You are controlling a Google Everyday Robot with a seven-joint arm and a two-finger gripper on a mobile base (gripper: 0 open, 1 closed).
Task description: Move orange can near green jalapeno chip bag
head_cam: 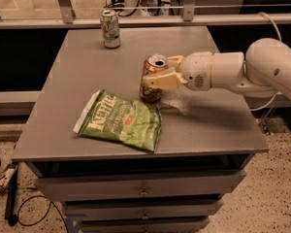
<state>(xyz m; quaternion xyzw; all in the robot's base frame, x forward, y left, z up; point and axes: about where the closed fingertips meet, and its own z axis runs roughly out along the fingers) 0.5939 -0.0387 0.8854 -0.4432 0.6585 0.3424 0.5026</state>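
Grey is the table top (213,125) seen in the camera view. Above it the orange can (149,94) is held upright by the gripper (154,77), whose cream fingers (161,80) are clamped on the can's sides, with the arm reaching in from the right. The can is placed just beside the far right corner of the green jalapeno chip bag (121,121), which is laid flat near the front edge. Whether the can's base touches the table cannot be told. A pale green-and-white can (110,29) is stood well apart, near the back edge.
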